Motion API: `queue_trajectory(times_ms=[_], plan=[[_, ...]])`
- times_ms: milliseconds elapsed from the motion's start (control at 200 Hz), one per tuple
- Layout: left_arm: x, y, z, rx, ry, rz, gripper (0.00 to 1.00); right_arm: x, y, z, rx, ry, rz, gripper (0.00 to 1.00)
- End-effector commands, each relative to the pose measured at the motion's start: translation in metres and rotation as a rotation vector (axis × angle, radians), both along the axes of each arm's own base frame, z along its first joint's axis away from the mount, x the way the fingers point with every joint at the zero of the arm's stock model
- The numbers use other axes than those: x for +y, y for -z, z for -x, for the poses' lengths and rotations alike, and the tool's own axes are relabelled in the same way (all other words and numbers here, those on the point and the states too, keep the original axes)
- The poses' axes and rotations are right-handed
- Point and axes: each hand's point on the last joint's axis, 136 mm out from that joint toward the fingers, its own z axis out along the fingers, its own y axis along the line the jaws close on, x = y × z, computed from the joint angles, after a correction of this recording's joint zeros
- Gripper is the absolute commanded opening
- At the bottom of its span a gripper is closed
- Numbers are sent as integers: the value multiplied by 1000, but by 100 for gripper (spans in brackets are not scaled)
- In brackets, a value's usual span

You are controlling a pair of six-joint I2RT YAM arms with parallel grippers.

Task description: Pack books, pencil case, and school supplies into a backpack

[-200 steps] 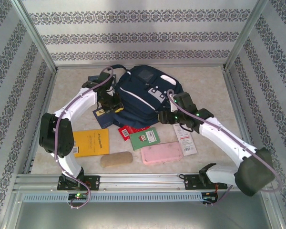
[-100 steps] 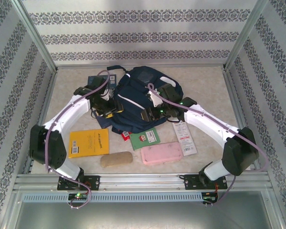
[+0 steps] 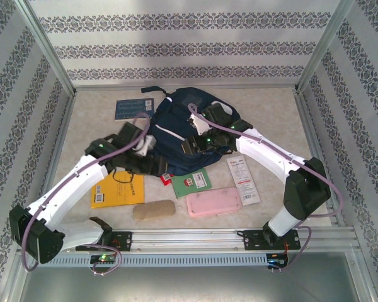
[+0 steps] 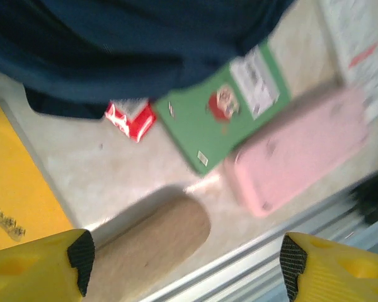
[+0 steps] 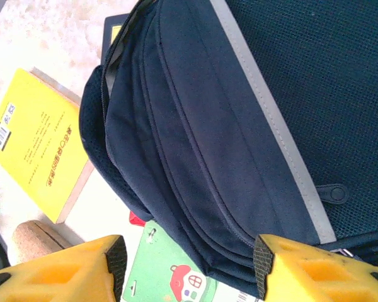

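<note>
The navy backpack [image 3: 186, 126] lies mid-table. My right gripper [image 3: 193, 149] hovers open over its near edge [image 5: 208, 126], with the fabric seen between the spread fingertips [image 5: 263, 261]. My left gripper [image 3: 145, 162] is open and holds nothing. It hangs above the tan pouch [image 4: 151, 242]. In front of the backpack lie the yellow book [image 3: 116, 189], the green book [image 3: 191, 182], the red packet [image 3: 167, 178], the white strip packet [image 3: 244, 180], the pink pencil case [image 3: 214, 201] and the tan pouch [image 3: 154, 209]. A dark blue book [image 3: 133, 108] lies at the far left.
A metal rail [image 3: 189, 238] runs along the near edge, and patterned walls close in the left, right and back. A dark book corner [image 5: 111, 30] pokes out beside the backpack. Bare tabletop [image 3: 271, 119] lies right of the backpack.
My left gripper has gone from shut to open, and its arm has drawn back from the backpack toward the near left. My right gripper has moved left over the backpack's near edge.
</note>
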Motion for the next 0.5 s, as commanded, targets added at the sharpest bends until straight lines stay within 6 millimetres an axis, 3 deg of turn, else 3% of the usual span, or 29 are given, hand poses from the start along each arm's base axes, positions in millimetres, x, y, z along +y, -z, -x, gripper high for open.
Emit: queue_trajectory(times_ms=[0,130,325,495], plan=[[35,13,26,-11,103,-291,83,-17,-17,-16,-45,78,-18,58],[15,10,41,-68,292,-368,100,-35,-36,-23,-92,145,-53,61],[-12,51,71,70,549,-518,99,-53,-58,-22,-133,194,-104,62],[-17,83,78,178,591,-590,100,-61,-68,-19,-157,219,-144,64]])
